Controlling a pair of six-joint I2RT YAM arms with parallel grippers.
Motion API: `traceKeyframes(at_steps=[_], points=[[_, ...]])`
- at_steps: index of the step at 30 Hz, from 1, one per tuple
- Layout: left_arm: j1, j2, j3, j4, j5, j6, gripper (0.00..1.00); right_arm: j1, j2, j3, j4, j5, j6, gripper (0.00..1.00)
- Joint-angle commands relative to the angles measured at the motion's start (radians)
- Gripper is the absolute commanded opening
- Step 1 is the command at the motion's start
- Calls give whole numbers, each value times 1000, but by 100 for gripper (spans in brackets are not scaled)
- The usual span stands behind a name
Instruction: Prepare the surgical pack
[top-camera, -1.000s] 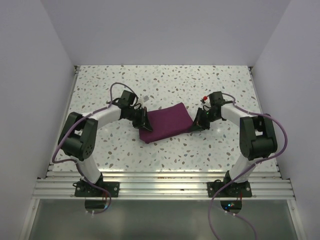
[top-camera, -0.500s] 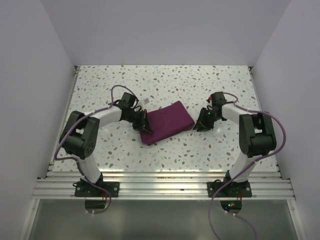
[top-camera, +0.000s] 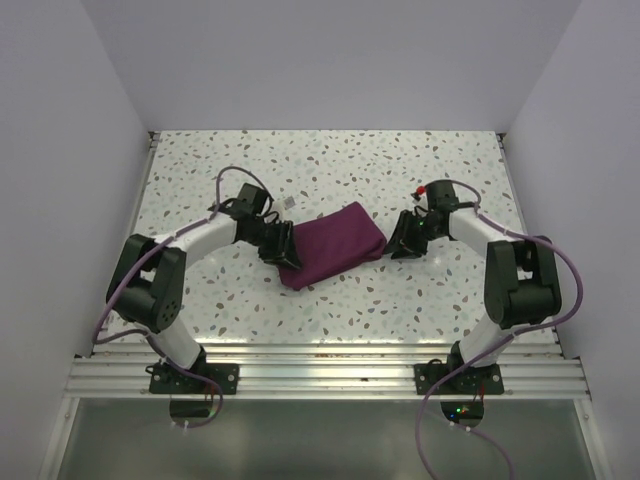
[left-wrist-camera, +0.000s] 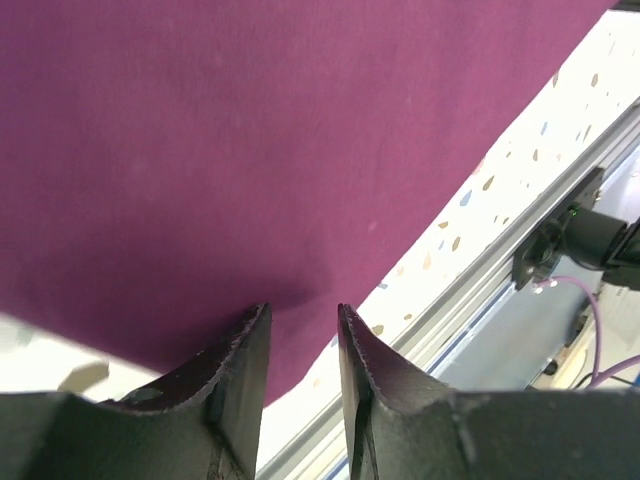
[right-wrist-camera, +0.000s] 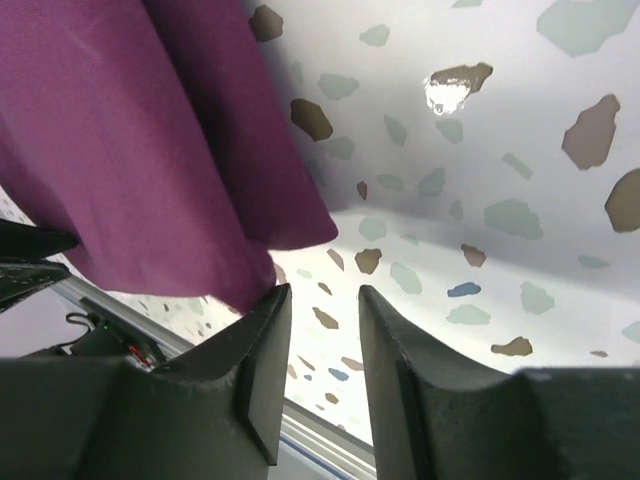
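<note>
The surgical pack (top-camera: 335, 243) is a compact plum-purple cloth bundle lying slanted in the middle of the speckled table. No tray, instruments or gauze show. My left gripper (top-camera: 285, 250) is at the bundle's left end; in the left wrist view the purple cloth (left-wrist-camera: 250, 150) fills the frame and my left gripper (left-wrist-camera: 303, 315) has its jaws a little apart with the cloth edge behind the gap. My right gripper (top-camera: 398, 240) is at the bundle's right end; in the right wrist view its jaws (right-wrist-camera: 322, 295) stand apart over bare table, the cloth (right-wrist-camera: 150, 150) touching the left finger.
A small white tag (top-camera: 289, 203) is fixed to the left gripper. The metal rail (top-camera: 320, 360) runs along the near edge. White walls close in the table on left, right and back.
The bundle has shifted slightly and its right end now looks rounder. The left gripper stays at the left end. The right gripper has drawn back a little from the right end.
</note>
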Motion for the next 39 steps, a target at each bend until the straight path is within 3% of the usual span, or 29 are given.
traceKeyframes(at_steps=[1,8,12,16,26,39], points=[[-2,-68,26,-103,-51,54,37,0,-67,-8,-23,-34,-17,36],[0,-125,2,-145,-68,59,41,2,-90,-10,-36,-84,-3,34],[1,-134,-1,-151,-84,57,48,2,-105,-33,-24,-89,-2,47],[9,-135,-17,-142,-77,57,52,0,-81,-37,-20,-114,0,49],[32,-112,-89,-54,-25,28,50,0,-2,-16,92,-114,-4,44],[67,-76,-107,43,85,-13,60,0,5,-2,106,-132,23,41]])
